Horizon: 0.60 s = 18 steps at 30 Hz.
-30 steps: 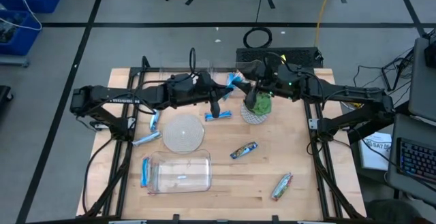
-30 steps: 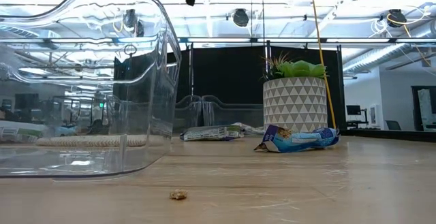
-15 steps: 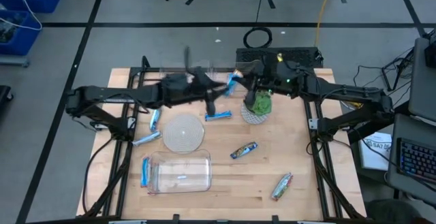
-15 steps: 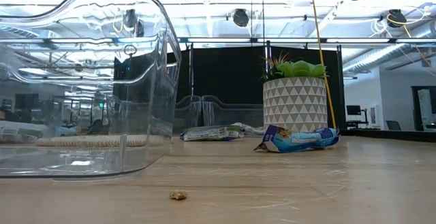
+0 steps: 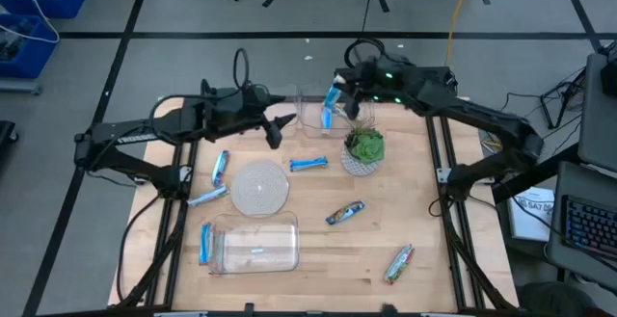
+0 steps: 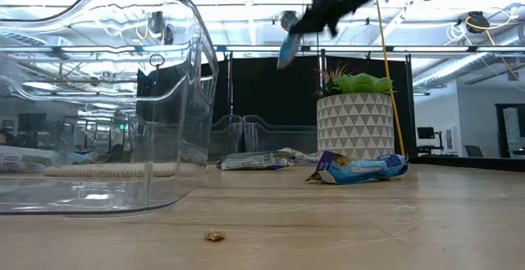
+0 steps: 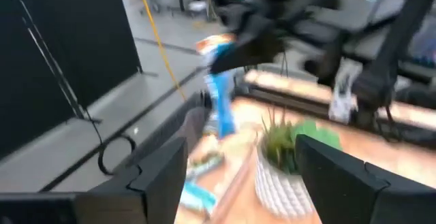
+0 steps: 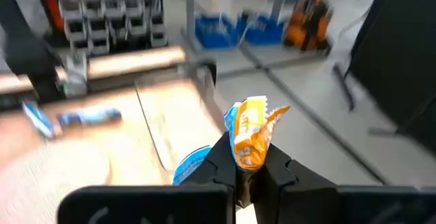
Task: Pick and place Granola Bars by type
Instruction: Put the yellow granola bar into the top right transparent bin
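My right gripper (image 5: 340, 90) hangs above the table's far edge, shut on a blue granola bar (image 5: 332, 107) over a clear tub (image 5: 310, 115). In the low view the bar (image 6: 286, 50) dangles under that gripper (image 6: 310, 20). My left gripper (image 5: 281, 124) stands open and holds nothing, left of the bar; its wrist view looks between its fingers (image 7: 242, 176) at the bar (image 7: 221, 108). More bars lie flat on the table: blue ones (image 5: 308, 164) (image 5: 220, 168) (image 5: 205, 243), a silvery one (image 5: 207, 197), a dark one (image 5: 344, 213) and a green-red one (image 5: 399, 263). My right gripper pinches the bar between its two fingers just below its orange-yellow crimped end (image 8: 249, 134), which sticks out past the fingertips. The blue body (image 8: 190, 167) hangs down and aside below the fingers. The bar is tilted, lifted clear of the table, tub and plant.
A potted green plant (image 5: 364, 151) stands just near of the right gripper. A round woven mat (image 5: 260, 188) lies mid-table, and a large clear tub (image 5: 255, 243) sits by the near edge, filling the left of the low view (image 6: 98, 106).
The bar has passed from my left gripper to my right. The right has shut on it and swung toward the far edge, over the tub. The left has opened, let go and drawn back toward the table's left. The bar now hangs from the right gripper alone.
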Available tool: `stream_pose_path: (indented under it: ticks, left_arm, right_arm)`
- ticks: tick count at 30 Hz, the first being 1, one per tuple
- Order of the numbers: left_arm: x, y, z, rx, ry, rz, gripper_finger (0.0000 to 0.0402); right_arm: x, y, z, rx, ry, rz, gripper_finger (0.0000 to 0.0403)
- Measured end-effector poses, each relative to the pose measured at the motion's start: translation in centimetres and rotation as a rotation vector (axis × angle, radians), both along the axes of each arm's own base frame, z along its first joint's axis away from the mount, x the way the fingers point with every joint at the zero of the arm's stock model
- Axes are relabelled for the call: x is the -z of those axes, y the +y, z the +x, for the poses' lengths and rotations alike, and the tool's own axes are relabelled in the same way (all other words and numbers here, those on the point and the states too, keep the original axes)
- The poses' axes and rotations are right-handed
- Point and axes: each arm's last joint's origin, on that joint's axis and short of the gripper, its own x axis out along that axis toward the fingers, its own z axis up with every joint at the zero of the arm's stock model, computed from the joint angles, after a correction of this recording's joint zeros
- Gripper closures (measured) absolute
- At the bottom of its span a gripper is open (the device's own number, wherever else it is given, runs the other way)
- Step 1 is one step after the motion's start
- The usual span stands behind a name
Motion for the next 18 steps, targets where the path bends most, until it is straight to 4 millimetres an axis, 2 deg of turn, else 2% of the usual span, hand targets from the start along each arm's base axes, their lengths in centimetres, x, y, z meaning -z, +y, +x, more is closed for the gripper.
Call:
stream_pose_path:
  ticks: [4, 9, 15, 18]
  left_arm:
    - [0.2, -0.2, -1.1, -0.005, 0.050, -0.060, 0.0115]
    - [0.3, -0.6, -2.0, 0.031, 0.062, -0.174, 0.0123]
    - [0.3, -1.7, -2.6, 0.096, 0.083, -0.224, 0.0149]
    - [1.0, -2.2, -3.3, 0.129, 0.179, -0.259, 0.0160]
  right_arm:
    - [4.0, -3.5, 1.4, -0.014, 0.106, 0.034, 0.0394]
    - [8.9, -6.4, 2.6, -0.017, 0.234, 0.057, 0.0395]
    - [13.4, -8.1, 3.1, -0.080, 0.311, 0.156, 0.0392]
    - [14.8, -8.5, 3.2, -0.073, 0.337, 0.212, 0.0367]
